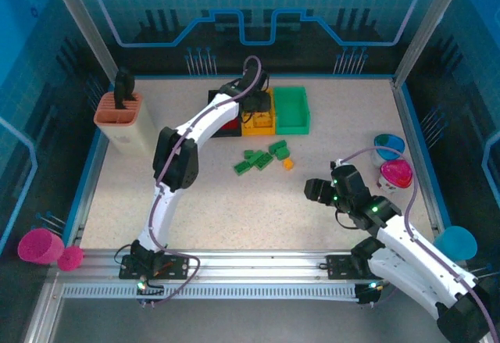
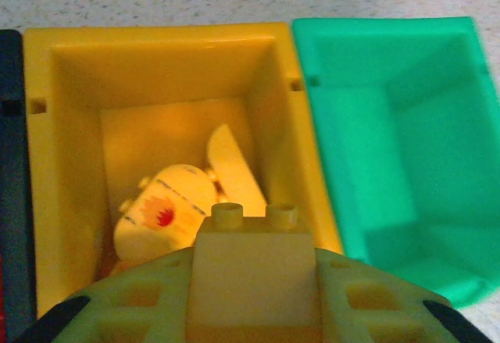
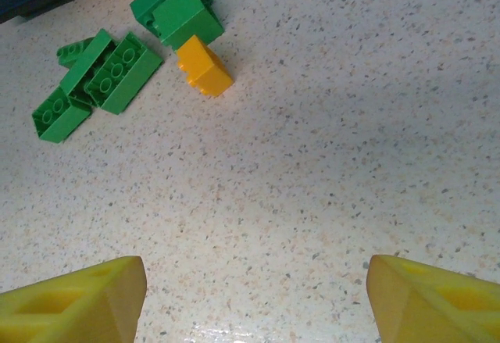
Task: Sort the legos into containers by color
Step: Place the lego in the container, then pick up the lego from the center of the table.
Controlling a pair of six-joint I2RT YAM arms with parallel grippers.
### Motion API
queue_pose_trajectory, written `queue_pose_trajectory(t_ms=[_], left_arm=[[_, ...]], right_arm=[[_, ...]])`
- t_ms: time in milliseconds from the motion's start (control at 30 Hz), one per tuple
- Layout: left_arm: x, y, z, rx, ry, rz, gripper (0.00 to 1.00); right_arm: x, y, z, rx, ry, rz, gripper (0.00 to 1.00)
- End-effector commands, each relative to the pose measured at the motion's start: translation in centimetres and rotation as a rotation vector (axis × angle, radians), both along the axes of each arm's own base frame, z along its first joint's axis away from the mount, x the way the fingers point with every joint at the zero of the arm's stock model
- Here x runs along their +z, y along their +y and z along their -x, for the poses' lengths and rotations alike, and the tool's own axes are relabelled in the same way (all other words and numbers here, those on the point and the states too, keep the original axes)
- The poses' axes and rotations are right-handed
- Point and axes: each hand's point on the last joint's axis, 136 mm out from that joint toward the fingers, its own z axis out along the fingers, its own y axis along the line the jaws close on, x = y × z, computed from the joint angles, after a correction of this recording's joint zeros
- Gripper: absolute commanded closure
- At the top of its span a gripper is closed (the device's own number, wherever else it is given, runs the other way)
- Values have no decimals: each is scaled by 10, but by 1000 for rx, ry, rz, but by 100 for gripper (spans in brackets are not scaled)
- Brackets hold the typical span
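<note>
- Yellow brick (image 2: 251, 269) sat clamped in the left gripper (image 2: 251, 300), poised right over the yellow bin (image 2: 156, 42). I'd judge that to be the drop step.
- Next move called for easing those jaws apart; other yellow pieces (image 2: 168, 206) lay inside, one blurred, perhaps printed.
- Right gripper (image 3: 254, 300) hovered over the table (image 3: 328, 163), jaws wide and empty.
- Green legos (image 3: 101, 73) and one orange brick (image 3: 205, 67) lay loose near the green bin (image 1: 291, 110), with nothing blocking them.
- Pink cup (image 1: 396, 175) stood well aside.

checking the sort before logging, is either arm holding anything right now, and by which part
Left jaws are shut on a small yellow plastic toy brick, clamped by its sides, studs pointing outward. Right jaws stand open, holding nothing.
</note>
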Motion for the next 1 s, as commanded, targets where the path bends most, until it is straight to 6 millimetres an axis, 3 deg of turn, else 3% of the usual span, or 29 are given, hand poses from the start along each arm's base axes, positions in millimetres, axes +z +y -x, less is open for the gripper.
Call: queue_pose_trajectory(t_ms=[0,233,300,333,367,567,733,833,967], left_arm=[[6,-3,-3,6,12,37,71],[-11,-6,-2,-24,53,43,64],[-9,-8,1,-37,61,52,55],[-4,-10,2,-43,56,58,42],[2,-10,3,-47,51,64,37],[90,-20,26,-118,-106,164,32],[164,-18,71,-185,-286,196,31],[196,-16,108,-238,-418,245,30],[214,-5,157,-287,-538,308,29]], right_arm=[[-5,2,9,9,27,-6,24],[-6,9,9,30,30,-14,24],[-6,11,8,35,30,-12,24],[-5,12,8,37,27,-12,24],[-5,12,8,39,26,-9,24],[-1,12,4,46,19,27,23],[10,15,-8,67,-1,83,21],[15,22,-19,108,1,130,21],[14,35,-35,161,50,179,21]])
